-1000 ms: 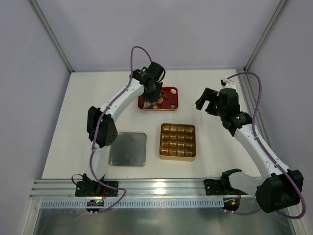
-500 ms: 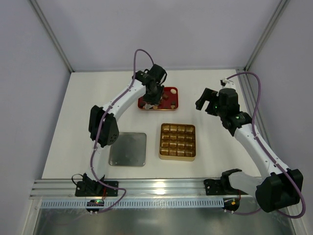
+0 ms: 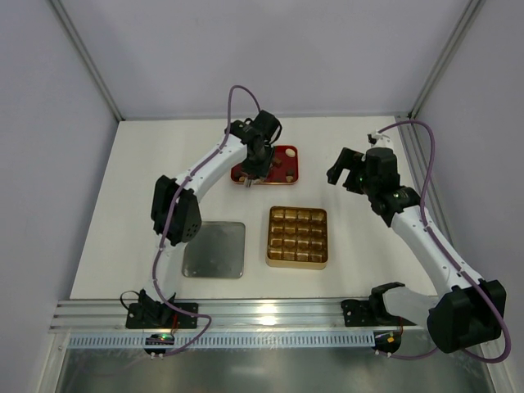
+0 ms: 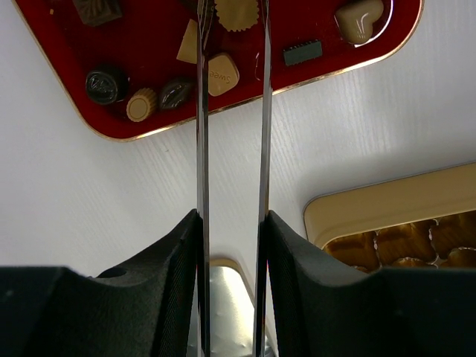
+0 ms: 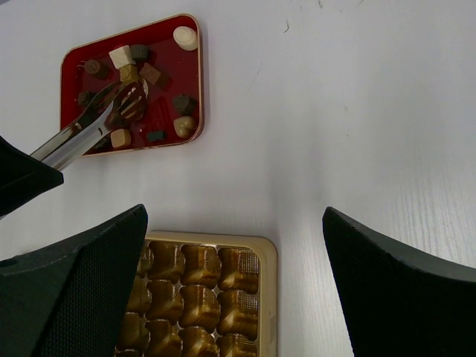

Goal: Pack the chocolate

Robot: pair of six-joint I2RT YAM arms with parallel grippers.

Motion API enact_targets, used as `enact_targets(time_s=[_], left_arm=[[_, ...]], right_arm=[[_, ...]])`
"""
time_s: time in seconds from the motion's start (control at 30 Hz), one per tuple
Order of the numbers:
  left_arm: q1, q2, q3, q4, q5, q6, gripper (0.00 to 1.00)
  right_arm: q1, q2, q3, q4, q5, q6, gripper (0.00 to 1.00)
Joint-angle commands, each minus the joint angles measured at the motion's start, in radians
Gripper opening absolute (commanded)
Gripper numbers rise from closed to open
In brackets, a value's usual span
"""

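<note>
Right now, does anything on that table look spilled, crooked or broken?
Nothing stands out. All the chocolates lie inside the red tray, none on the table. The gold tray sits flat with its cells apparently empty, and the left end effector holds tongs over the red tray.

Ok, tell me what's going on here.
The left arm holds metal tongs in its jaws, their tips down among the chocolates in the red tray. The gold tray nearby looks empty, so nothing seems packed yet. The right arm hangs off to the side, jaws wide open, holding nothing.
</note>
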Motion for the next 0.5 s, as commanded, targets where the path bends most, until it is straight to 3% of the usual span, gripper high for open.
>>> enact_targets(time_s=[0.0, 0.47], left_arm=[[-0.007, -0.001, 0.042, -0.027, 0.003, 0.007, 0.39], [-0.007, 0.005, 0.145, -0.062, -0.026, 0.016, 0.32]], right_arm=[[0.0, 0.003, 0.007, 0.019, 0.006, -0.011, 1.0], [0.0, 0.011, 0.012, 0.018, 0.0, -0.008, 1.0]])
